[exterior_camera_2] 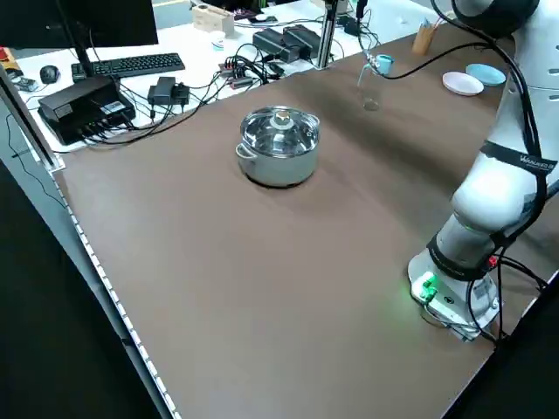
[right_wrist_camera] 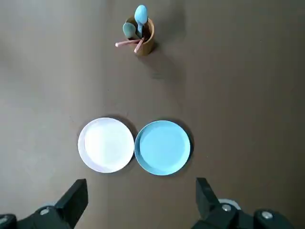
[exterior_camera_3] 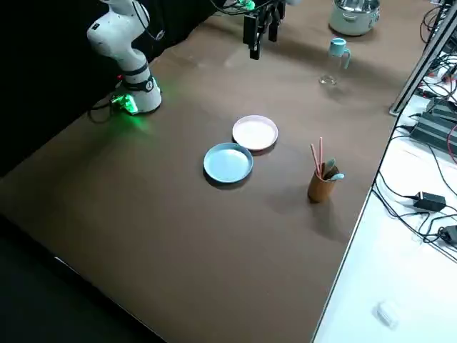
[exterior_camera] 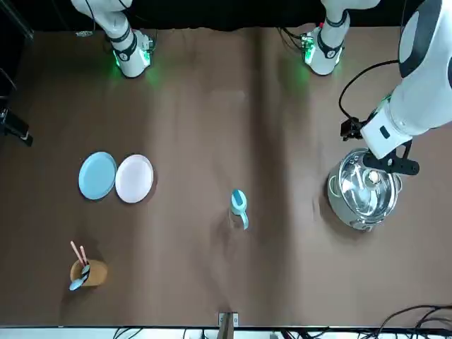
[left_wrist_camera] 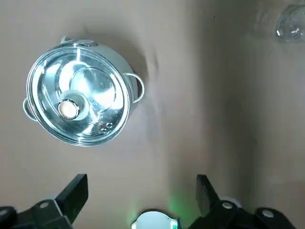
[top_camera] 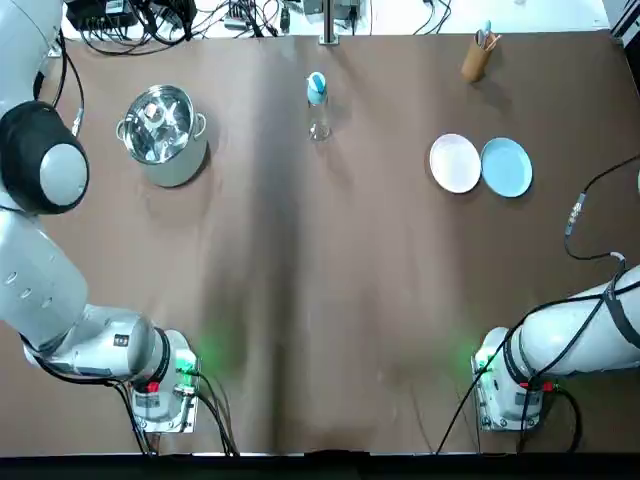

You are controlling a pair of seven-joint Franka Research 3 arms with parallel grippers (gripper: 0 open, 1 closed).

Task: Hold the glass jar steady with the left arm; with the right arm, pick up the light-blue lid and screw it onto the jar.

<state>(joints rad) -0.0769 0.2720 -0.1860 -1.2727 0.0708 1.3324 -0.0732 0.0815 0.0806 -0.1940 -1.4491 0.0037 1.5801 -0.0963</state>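
Glass jar (top_camera: 319,126), one, light-blue lid (top_camera: 316,86) atop; two plates (top_camera: 455,162); one pot (top_camera: 160,125); left pincer (left_wrist_camera: 141,185), right pincer (right_wrist_camera: 141,187) apart.

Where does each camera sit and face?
Top: overhead, looking down; left arm, right arm at bottom.
Front: across the table, facing the robot; left arm by pot.
Left side: raised, over pot; left arm near.
Right side: raised, over blue plate; right arm beyond.
Left wrist: behind open left claw, facing pot.
Right wrist: behind open right claw, facing blue plate.
Top and front share the jar.

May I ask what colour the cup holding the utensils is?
Orange-brown; the cup shows best in the right wrist view.
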